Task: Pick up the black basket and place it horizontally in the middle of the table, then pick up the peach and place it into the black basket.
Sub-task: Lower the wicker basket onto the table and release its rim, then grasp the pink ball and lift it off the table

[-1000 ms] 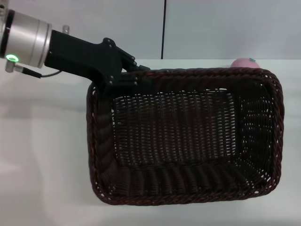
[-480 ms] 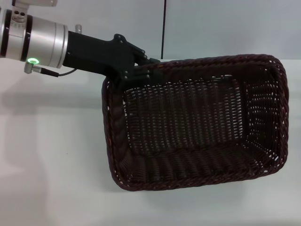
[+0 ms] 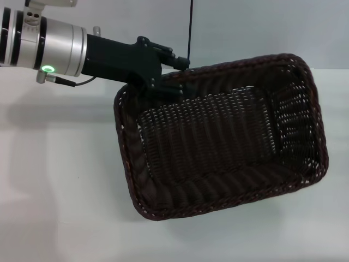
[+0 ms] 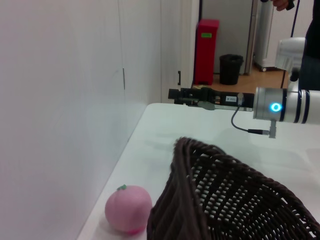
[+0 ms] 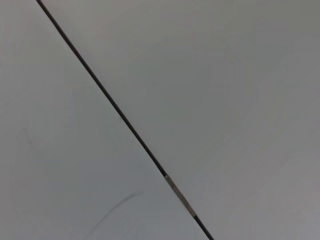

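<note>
My left gripper (image 3: 169, 76) is opening at the far left rim of the black basket (image 3: 218, 142) and letting it go, tilted above the white table (image 3: 54, 191), right end raised. The basket's rim and openwork wall also show in the left wrist view (image 4: 225, 200). The pink peach (image 4: 128, 209) lies on the table (image 4: 165, 130) next to the wall, just beyond the basket's rim; in the head view the basket hides it. My right gripper (image 4: 175, 95) shows only far off in the left wrist view, held out level above the table's far side.
A grey wall with a dark vertical seam (image 3: 190, 27) stands right behind the table. Beyond the table's far end are a red cabinet (image 4: 206, 50) and a black bin (image 4: 231, 69). The right wrist view shows only a wall seam (image 5: 125, 125).
My left arm has moved right with the basket. The basket has turned, its right end higher, and it now covers the peach in the head view.
</note>
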